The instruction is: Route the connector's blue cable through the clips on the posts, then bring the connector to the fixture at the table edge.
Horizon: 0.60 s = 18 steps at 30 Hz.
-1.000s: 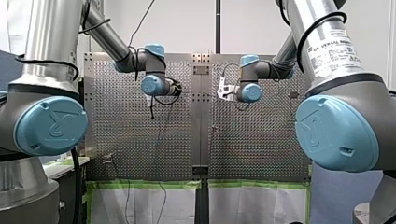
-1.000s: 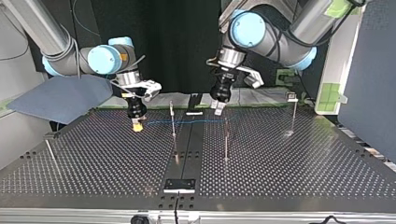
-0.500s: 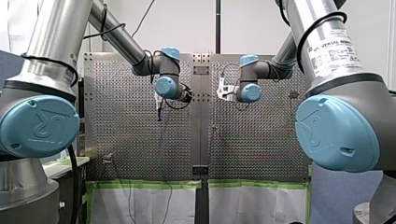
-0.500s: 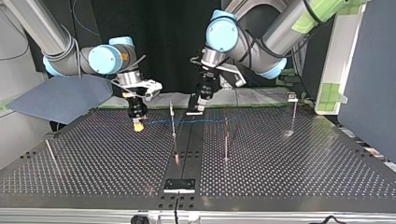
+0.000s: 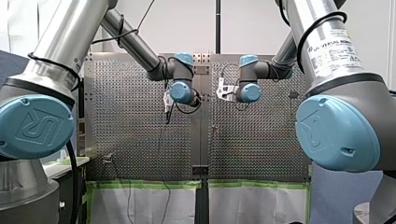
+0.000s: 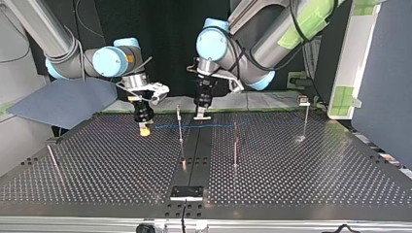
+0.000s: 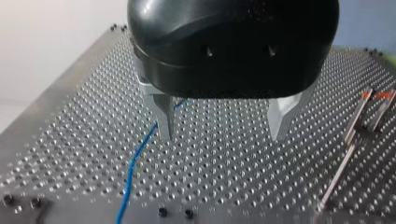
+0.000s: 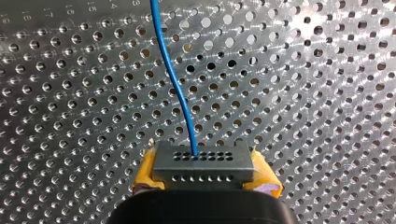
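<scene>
My right end effector [image 8: 205,176] around connector [image 8: 203,161]

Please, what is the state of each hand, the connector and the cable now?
Black left hand with metal fingers: open, empty.
Right hand with yellow pads: shut on the grey connector block.
Grey connector block: gripped between the pads.
Thin blue cable: plugged into the block, gently curved.

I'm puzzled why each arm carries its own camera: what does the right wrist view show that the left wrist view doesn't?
Only the right wrist view shows the connector, clamped between yellow pads. Only the left wrist view shows the left claw, open and empty, and thin posts beside it. Both show the blue cable over the perforated table.
</scene>
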Tool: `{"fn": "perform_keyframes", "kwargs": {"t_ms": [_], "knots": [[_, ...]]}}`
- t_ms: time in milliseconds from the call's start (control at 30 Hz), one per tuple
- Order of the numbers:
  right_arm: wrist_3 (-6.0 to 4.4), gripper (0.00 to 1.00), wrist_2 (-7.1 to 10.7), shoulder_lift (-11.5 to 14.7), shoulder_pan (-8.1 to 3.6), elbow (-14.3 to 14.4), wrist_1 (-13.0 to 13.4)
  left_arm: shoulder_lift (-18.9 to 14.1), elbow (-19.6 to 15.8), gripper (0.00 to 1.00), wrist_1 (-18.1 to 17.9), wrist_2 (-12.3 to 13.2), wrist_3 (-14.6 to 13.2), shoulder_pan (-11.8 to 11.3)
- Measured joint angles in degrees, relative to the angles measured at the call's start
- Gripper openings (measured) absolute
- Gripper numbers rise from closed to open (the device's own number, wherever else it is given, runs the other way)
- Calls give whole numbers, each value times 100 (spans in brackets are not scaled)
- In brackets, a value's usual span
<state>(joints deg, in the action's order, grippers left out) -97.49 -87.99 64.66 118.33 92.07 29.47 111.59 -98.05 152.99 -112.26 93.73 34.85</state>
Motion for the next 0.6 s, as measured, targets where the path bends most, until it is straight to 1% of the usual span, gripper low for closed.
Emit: {"fn": "perform_keyframes", "kwargs": {"t_ms": [167, 300, 400, 467, 600], "knots": [[0, 1, -2, 0, 1, 0, 1, 185, 215, 100, 5, -215, 47, -17], [0, 1, -7, 0, -15, 1, 6, 187, 296, 100, 82, -390, 189, -14], [0, 1, -8, 0, -22, 1, 6, 108, 219, 100, 101, -531, 321, 4], [0, 1, -8, 0, -23, 2, 10, 24, 135, 100, 54, -630, 372, 14], [0, 1, -9, 0, -24, 1, 16, -176, -66, 100, -125, -822, 312, 39]]}}
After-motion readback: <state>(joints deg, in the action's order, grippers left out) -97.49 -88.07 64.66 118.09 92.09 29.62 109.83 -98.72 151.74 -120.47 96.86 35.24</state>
